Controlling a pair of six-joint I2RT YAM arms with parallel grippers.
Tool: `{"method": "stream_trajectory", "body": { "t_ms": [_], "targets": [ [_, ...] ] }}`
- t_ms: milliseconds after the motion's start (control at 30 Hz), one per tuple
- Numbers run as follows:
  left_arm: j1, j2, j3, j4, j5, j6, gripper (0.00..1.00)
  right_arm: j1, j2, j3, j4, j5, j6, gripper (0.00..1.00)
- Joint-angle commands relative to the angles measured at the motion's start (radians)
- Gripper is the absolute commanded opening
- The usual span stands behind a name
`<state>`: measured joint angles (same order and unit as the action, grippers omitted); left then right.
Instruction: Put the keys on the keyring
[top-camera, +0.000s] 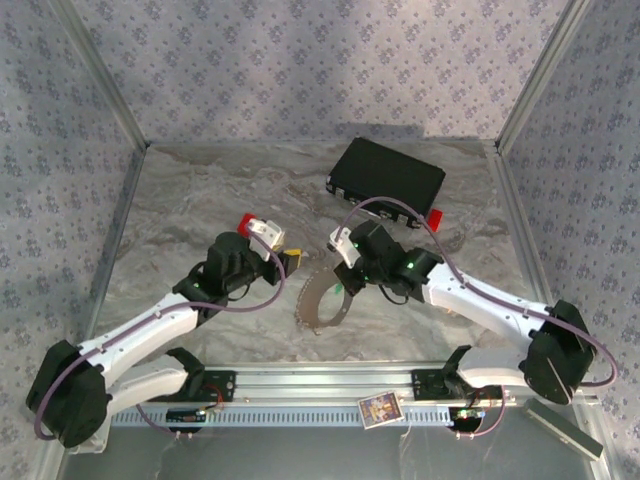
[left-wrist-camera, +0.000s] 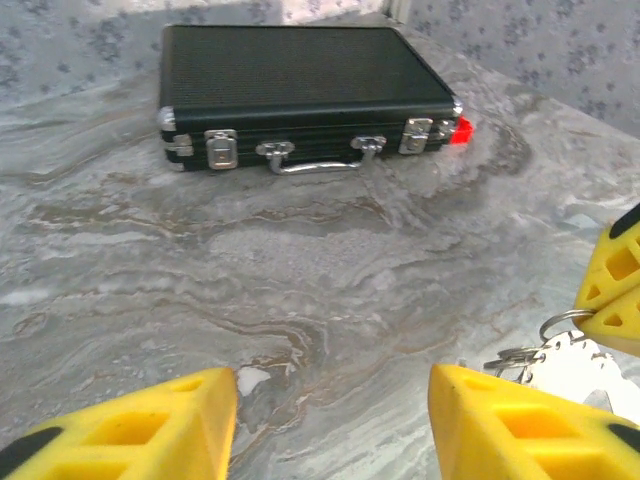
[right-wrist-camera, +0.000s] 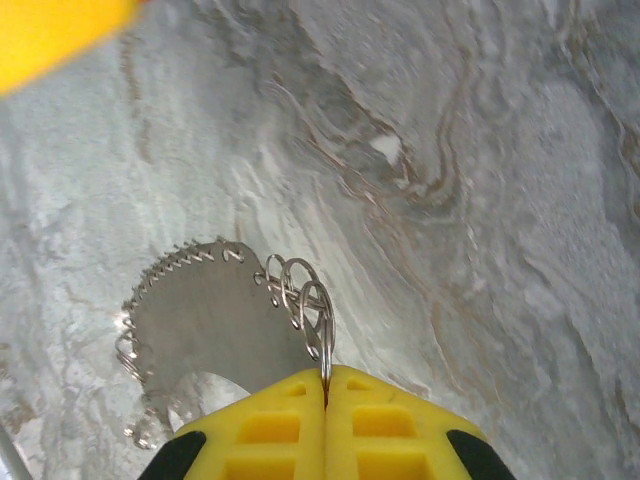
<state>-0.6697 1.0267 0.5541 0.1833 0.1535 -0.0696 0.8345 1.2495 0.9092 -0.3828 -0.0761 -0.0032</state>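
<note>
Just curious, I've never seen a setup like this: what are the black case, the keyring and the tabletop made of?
Black case: matte, finely ribbed shell, likely plastic or covered aluminium; bright metal latches and handle.
Keyring: silvery metal, judging by its glinting wire loops.
Tabletop: grey marble pattern with soft sheen, possibly stone or a printed laminate.

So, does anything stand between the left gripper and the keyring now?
Nothing visible does. Bare table lies between the open left gripper and the keyring to its right, which the right gripper pinches by its small rings.
</note>
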Motion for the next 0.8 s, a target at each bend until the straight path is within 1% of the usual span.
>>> {"method": "stream_trajectory", "body": {
  "t_ms": [0, 133, 233, 333, 433, 533, 700, 767],
  "targets": [
    [-0.004, 0.016, 0.059, -0.068, 0.106, 0.088, 0.48, 0.008, -0.03, 0.033, 0.041, -0.079, -0.113, 0.0],
    [-0.004, 0.016, 0.088, -0.112, 0.194, 0.14, 0.45, 0.018, -0.033, 0.047, 0.037, -0.108, -0.149, 0.0],
    [-0.004, 0.015, 0.09, -0.135, 0.271, 0.208, 0.39, 0.023, -0.031, 0.06, 0.022, -0.134, -0.166, 0.0],
    [-0.004, 0.013, 0.086, -0.136, 0.299, 0.222, 0.39, 0.031, -0.03, 0.072, 0.007, -0.153, -0.178, 0.0],
    [-0.004, 0.02, 0.083, -0.135, 0.355, 0.238, 0.38, 0.038, -0.028, 0.086, -0.014, -0.17, -0.19, 0.0],
    [-0.004, 0.025, 0.064, -0.11, 0.424, 0.278, 0.3, 0.045, -0.027, 0.097, -0.03, -0.187, -0.2, 0.0],
    [-0.004, 0.024, 0.034, -0.076, 0.465, 0.304, 0.29, 0.056, -0.022, 0.11, -0.06, -0.213, -0.218, 0.0],
    [-0.004, 0.025, 0.03, -0.079, 0.489, 0.317, 0.26, 0.059, -0.019, 0.119, -0.074, -0.219, -0.225, 0.0]
  ]
}}
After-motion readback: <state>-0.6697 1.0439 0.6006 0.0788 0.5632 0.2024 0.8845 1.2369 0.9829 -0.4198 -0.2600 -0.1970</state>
